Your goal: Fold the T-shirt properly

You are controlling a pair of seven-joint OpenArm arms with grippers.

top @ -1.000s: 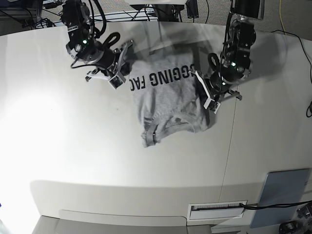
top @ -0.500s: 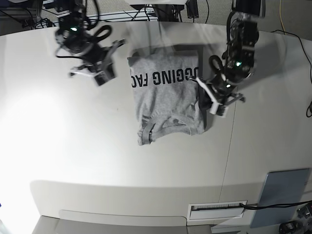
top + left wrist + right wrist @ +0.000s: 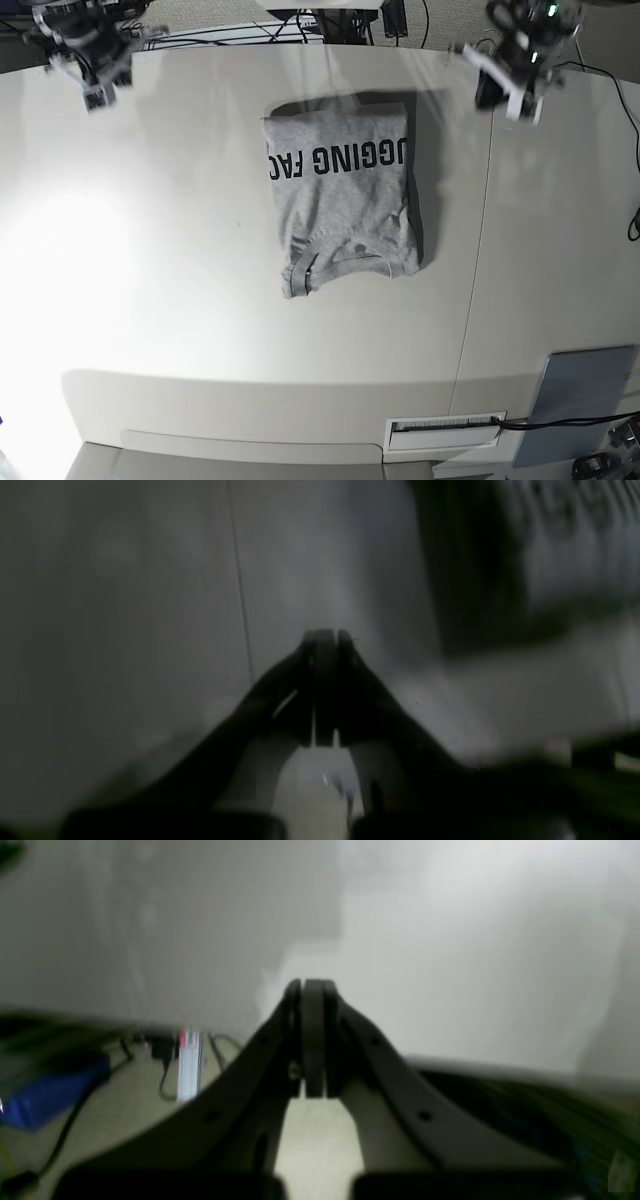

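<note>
Both grippers withdrawn from T-shirt (image 3: 340,200), closed, empty

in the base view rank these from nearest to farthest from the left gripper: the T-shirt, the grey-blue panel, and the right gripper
1. T-shirt: table middle, just beside and below the left gripper.
2. Grey-blue panel: bottom right corner, down the gripper's own side.
3. Right gripper: far top left corner, across the whole table.
</note>
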